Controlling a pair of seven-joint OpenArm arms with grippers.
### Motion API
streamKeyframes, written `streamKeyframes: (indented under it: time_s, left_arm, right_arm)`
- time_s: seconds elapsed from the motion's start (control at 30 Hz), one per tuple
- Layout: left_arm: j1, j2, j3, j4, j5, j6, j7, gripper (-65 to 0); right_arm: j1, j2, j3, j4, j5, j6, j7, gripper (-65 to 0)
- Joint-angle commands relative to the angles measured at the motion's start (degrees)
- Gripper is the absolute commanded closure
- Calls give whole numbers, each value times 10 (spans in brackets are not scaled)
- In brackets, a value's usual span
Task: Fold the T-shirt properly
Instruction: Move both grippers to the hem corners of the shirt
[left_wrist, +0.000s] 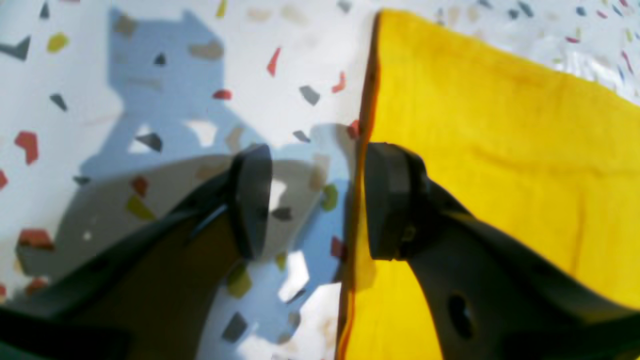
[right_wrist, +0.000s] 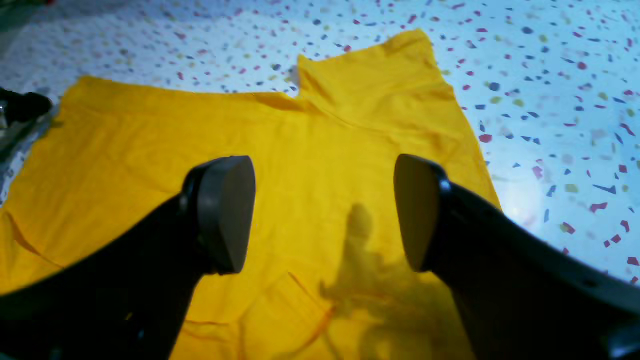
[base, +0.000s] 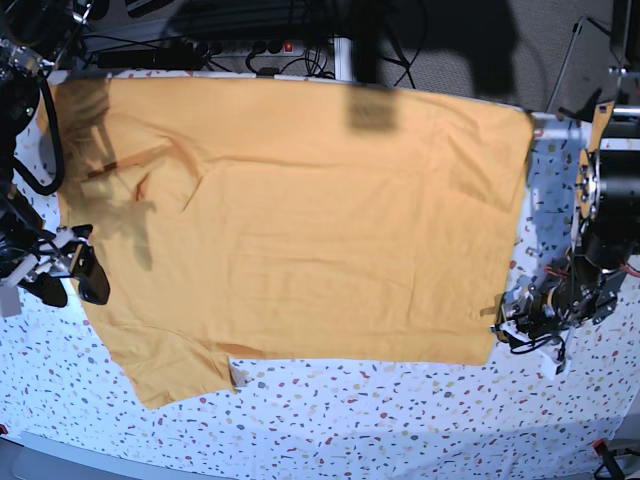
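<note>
fingers (base: 75, 270) parted | t-shirt (base: 330, 220) yellow, spread broad, sleeve splayed, creased

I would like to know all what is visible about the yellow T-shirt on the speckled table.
The plain orange-yellow short-sleeved T-shirt looks like soft, matte cotton. It lies spread out over the white tabletop with coloured speckles, not folded into a packet. One sleeve sticks out at the base view's lower left; creases gather towards that view's upper left. The black left gripper is open at one edge, one finger over the cloth; whether it touches is unclear. The open black right gripper is above the fabric.
</note>
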Motion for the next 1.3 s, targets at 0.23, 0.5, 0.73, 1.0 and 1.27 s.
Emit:
streamKeyframes:
  time_s: [0.23, 0.5, 0.73, 1.0, 1.27]
  left_arm:
    - [12, -2, -2, 11, -7, -7, -43, -290]
    - [22, -1, -2, 16, -40, -60, -47, -290]
    - [22, 10, -2, 47, -40, -60, -47, -290]
    - [22, 48, -2, 59, 8, -60, -60, -290]
    - [22, 38, -2, 81, 41, -4, -88, -290]
  right_arm:
    - [9, 11, 3, 10, 28, 16, -23, -430]
    - [9, 11, 3, 10, 28, 16, -22, -430]
    - [9, 11, 3, 10, 28, 16, -22, -430]
    - [9, 11, 3, 10, 28, 16, -23, -430]
    - [9, 11, 3, 10, 28, 16, -25, -430]
